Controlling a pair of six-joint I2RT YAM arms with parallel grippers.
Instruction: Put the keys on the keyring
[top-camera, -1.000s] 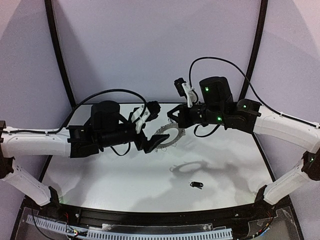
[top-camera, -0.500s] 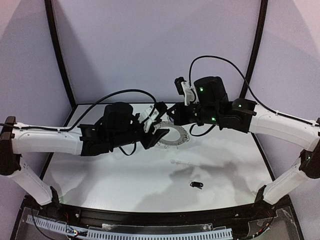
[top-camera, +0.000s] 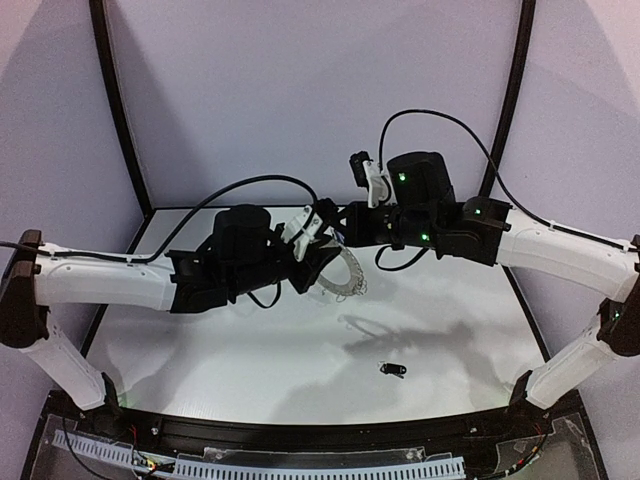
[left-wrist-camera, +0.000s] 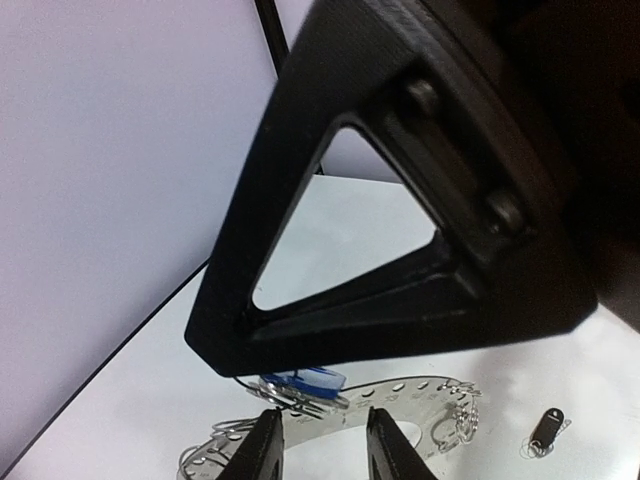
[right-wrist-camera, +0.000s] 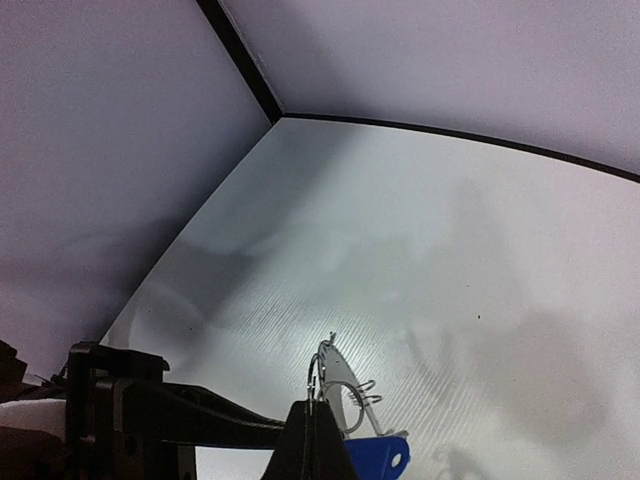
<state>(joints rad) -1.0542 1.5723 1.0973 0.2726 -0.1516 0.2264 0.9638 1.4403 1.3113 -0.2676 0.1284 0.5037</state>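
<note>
Mid-threading, your right claw (right-wrist-camera: 314, 435) pinches the blue key (right-wrist-camera: 378, 457) beside the keyring (left-wrist-camera: 420, 395) hanging from that same claw, while your open left claw (left-wrist-camera: 320, 445) holds nothing; next, you need fine alignment.

- A smooth white tabletop (top-camera: 250, 370) serves as the bench, with a thin black line (right-wrist-camera: 450, 135) bordering its far and left edges.
- Plain pale lilac walls (top-camera: 300, 90) rise behind the far edge and at both sides.
- Two curved black poles (top-camera: 118, 110) climb from the far corners.
- A black rail (top-camera: 300, 432) runs along the near edge.
- Soft light casts diffuse grey shadows (top-camera: 400, 340) right of centre.
</note>
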